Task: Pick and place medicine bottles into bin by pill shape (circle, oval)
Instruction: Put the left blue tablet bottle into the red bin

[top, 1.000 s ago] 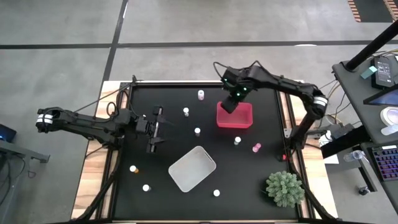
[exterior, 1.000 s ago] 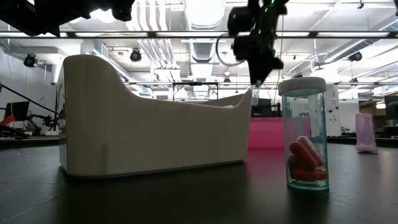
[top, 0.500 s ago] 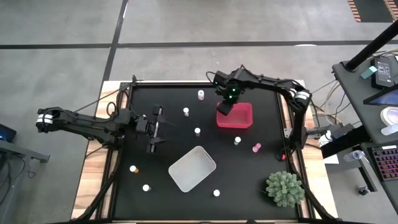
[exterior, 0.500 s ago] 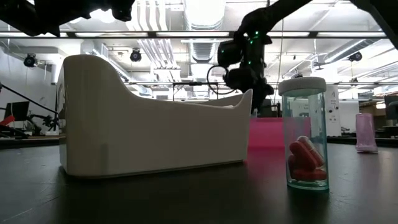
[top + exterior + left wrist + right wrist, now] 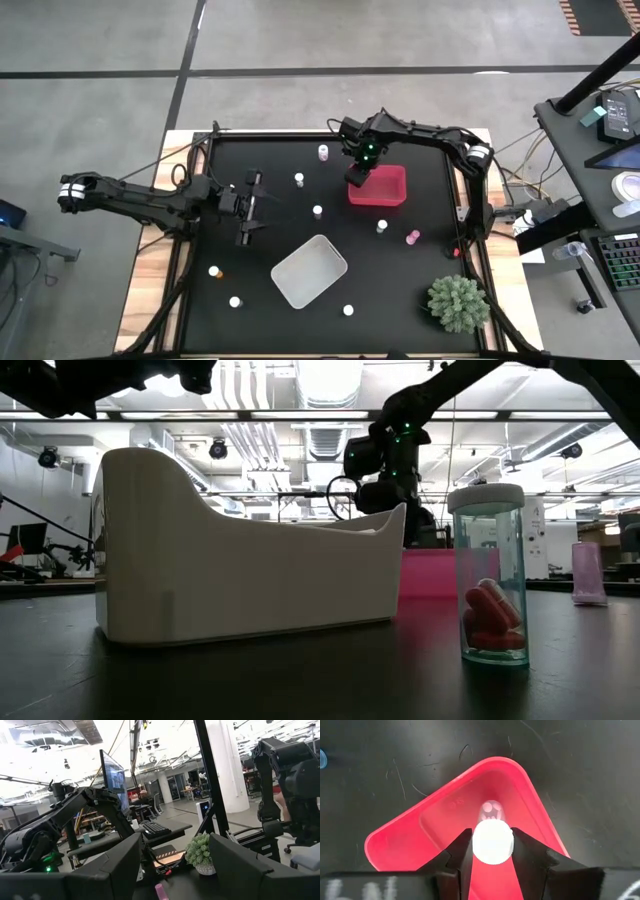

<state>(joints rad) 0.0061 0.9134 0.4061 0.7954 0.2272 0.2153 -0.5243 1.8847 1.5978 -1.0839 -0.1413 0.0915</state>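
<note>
Just swung the right claw (image 5: 492, 851), still pinching a white-capped bottle (image 5: 492, 841), toward the pink bin's (image 5: 445, 827) corner — drop looks imminent.

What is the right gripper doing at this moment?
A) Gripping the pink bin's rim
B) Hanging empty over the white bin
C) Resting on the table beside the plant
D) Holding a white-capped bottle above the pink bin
D: in the right wrist view the right gripper clamps a white-capped bottle between its fingers, with the pink bin directly beneath.
</note>
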